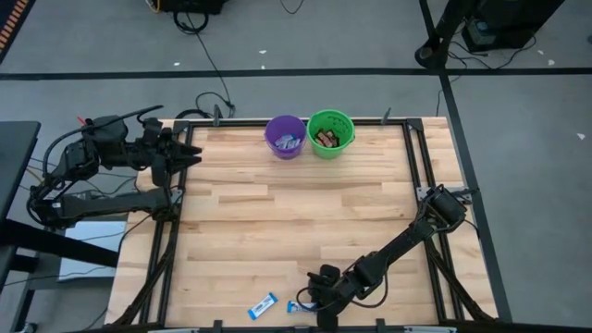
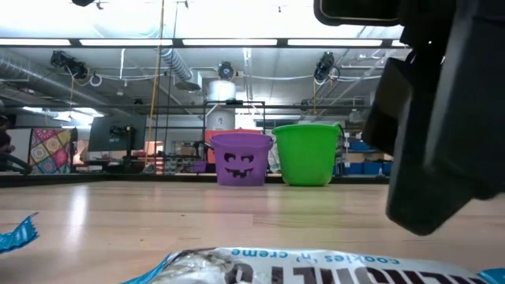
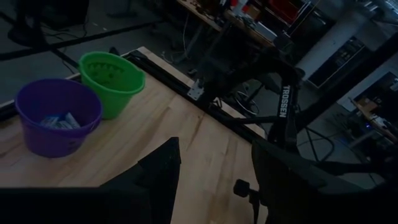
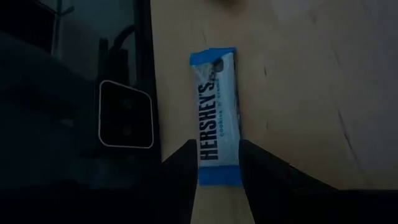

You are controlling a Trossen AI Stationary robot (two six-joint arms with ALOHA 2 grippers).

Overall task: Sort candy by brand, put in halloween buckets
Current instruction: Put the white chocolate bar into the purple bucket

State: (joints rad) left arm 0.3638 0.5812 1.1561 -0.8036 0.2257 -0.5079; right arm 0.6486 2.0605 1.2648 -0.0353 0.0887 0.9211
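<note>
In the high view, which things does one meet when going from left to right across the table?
Left gripper → blue-and-white candy bar → purple bucket → right gripper → green bucket.

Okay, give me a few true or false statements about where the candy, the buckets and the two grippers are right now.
1. The purple bucket holds blue-and-white wrapped candy. True.
2. The green bucket lies tipped on its side. False: it stands upright beside the purple one.
3. The right gripper has its fingers on either side of a Hershey's cookies 'n' creme bar on the table. True.
4. The left gripper hovers over the buckets. False: it waits at the table's left edge.
5. Another blue-and-white bar lies near the front edge. True.
</note>
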